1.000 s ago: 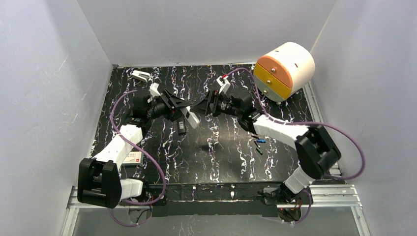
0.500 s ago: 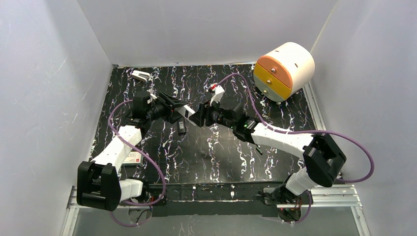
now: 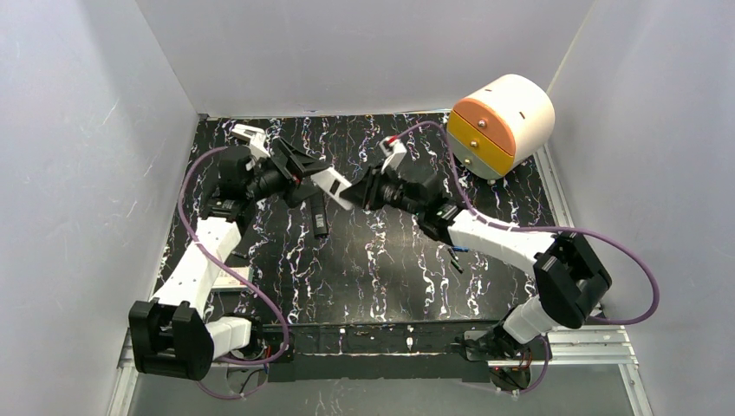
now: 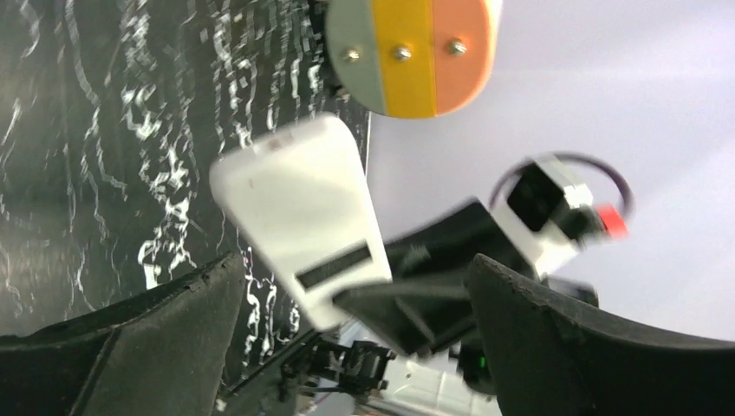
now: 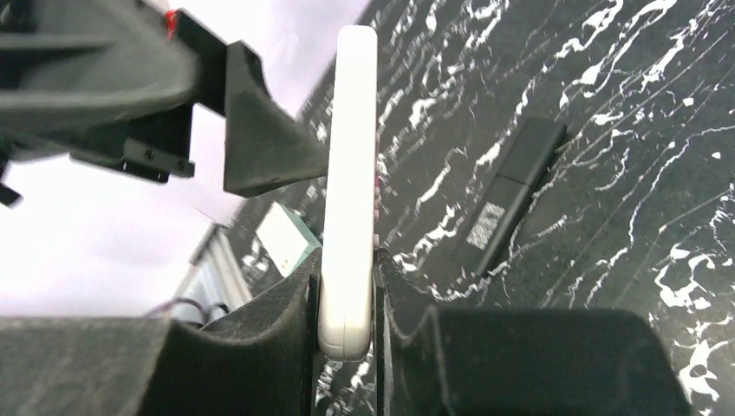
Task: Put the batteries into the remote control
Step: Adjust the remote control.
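Above the black tabletop (image 3: 390, 260), I handed over the remote (image 5: 351, 173): left end effector (image 3: 302, 172) opened, right end effector (image 5: 347, 286) gripped it; batteries (image 3: 458, 251) awaited loading.

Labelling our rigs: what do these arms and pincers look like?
The left arm and right arm have white links, black joints and purple cables. The left pincer and right pincer are black, with wedge-shaped fingers.

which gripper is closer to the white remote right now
Right. The right gripper is shut on one end of the white remote; the left gripper stands open at its other end, not gripping it.
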Available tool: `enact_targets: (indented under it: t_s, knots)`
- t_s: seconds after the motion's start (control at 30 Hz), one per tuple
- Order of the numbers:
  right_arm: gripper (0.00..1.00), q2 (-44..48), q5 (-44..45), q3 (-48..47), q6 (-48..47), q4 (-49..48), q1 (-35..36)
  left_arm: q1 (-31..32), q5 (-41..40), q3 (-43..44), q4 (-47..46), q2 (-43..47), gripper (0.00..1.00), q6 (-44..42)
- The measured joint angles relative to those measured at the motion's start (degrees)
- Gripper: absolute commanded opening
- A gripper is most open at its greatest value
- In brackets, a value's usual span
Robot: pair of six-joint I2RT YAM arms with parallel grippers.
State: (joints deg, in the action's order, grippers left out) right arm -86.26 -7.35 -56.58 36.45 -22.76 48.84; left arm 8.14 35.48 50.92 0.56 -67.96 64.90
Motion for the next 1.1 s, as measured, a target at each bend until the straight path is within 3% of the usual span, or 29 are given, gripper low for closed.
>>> enact_targets:
  t_s: [0.2,0.4,0.6,0.97,1.03,1.1]
  knots:
    - [0.25,-1.57,-8.26,0.00,16.04,-11.85,-8.92,-1.57,6.27,3.96,-3.69,1.99,0.93,-7.08]
    - [0.25,-7.39,-14.51,0.15,33.92,-29.94,-9.46,-1.70,11.19,3.98,-10.47,0.55,0.87,-5.62]
    - [0.25,-12.26,-16.68,1.88,46.12,-41.42,-8.33,-1.70,11.96,3.96,-15.13,0.00,0.66,-3.10]
    - [0.26,-13.29,-18.43,1.99,51.10,-46.66,-7.56,-1.70,12.00,1.95,-20.81,-0.20,0.26,1.38]
    - [0.27,-13.75,-18.56,1.99,52.06,-47.95,-7.56,-1.77,11.93,1.70,-21.03,-0.26,0.14,1.84]
    - [0.36,-13.86,-18.71,1.99,52.52,-48.61,-7.56,-1.79,12.02,1.31,-21.84,-0.26,0.00,2.45]
